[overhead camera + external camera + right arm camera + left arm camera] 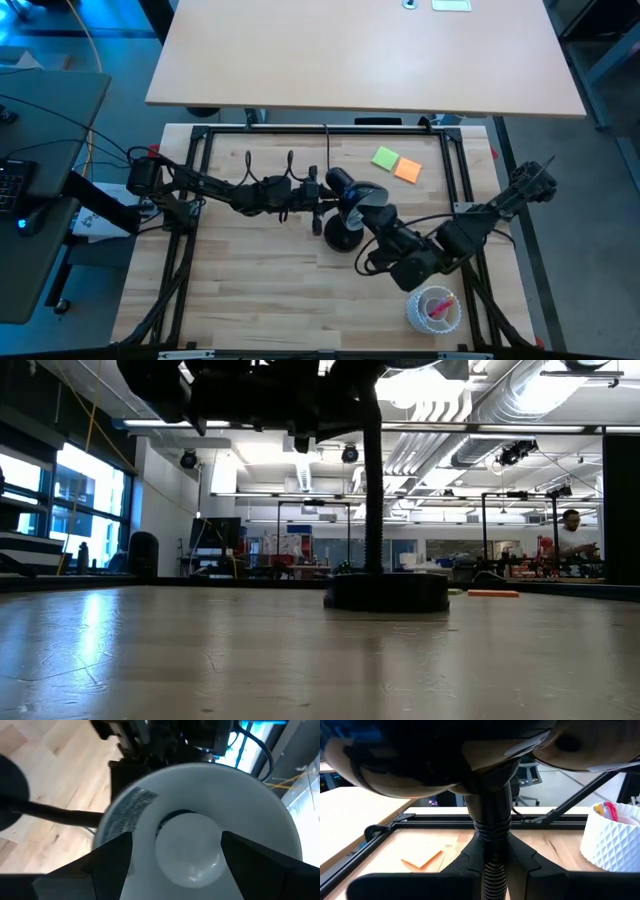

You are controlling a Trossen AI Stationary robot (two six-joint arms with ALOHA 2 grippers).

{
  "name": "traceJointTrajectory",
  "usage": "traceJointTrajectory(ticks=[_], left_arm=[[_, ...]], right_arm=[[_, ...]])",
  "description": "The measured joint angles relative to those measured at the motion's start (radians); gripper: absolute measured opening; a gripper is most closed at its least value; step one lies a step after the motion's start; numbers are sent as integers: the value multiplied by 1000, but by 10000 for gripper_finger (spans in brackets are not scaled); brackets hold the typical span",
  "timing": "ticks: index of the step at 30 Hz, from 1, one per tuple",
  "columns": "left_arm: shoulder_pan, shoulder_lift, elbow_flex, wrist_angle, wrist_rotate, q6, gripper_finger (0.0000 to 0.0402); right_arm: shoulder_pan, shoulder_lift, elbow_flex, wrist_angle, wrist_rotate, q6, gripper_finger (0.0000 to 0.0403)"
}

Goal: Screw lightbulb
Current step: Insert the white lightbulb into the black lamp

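A black desk lamp stands on its round base (pixel 343 236) mid-table, its head (pixel 352 187) turned toward the right arm. The small white lightbulb (pixel 189 850) sits in the middle of the lamp's white inner shade (pixel 260 810). My right gripper (pixel 177 857) is open right at the lamp head, one finger on either side of the bulb. My left gripper (pixel 318 197) comes from the table's left and is shut on the lamp's neck (pixel 492 870), just under the head. In the low view the lamp's base (pixel 386 592) and stem (pixel 372 480) show. My left gripper pinches the lamp's ribbed flexible neck (pixel 493 851) between its two fingers, just below the head. The fingers come level from the table's left and lie across the neck. The lamp stands upright on its base. My right gripper: I cannot tell whether its fingers (pixel 112 860) touch the bulb.
A white ribbed cup (pixel 433 308) with pink contents stands near the front right, close to the right arm; it also shows in the left wrist view (pixel 612 840). A green sticky note (pixel 385 157) and an orange one (pixel 407 170) lie behind the lamp. A black frame (pixel 200 140) borders the table.
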Motion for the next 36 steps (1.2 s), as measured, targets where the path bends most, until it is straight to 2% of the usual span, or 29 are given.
traceJointTrajectory(ticks=[8, 12, 16, 21, 26, 28, 31, 36], left_arm=[[-4, 0, 2, -9, -4, 3, 36], [-9, 0, 2, -12, -25, 17, 36], [-20, 0, 2, -15, -65, 29, 36], [-33, 0, 2, -18, -92, 61, 36], [-44, 0, 2, -19, -121, 77, 36], [-46, 0, 2, -19, -122, 81, 36], [-47, 0, 2, -19, -122, 83, 36], [-47, 0, 2, -22, -122, 84, 36]], right_arm=[[-49, 0, 0, 123, 25, -76, 294], [-75, 0, 0, 128, 24, -13, 274], [-87, 0, 0, 136, 24, 142, 254], [-92, 0, 0, 183, 28, 426, 246], [-93, -2, 0, 269, 75, 876, 245], [-92, -5, 0, 273, 73, 993, 245], [-88, -12, 0, 275, 63, 1058, 244], [-82, -17, 0, 272, 56, 1020, 247]])
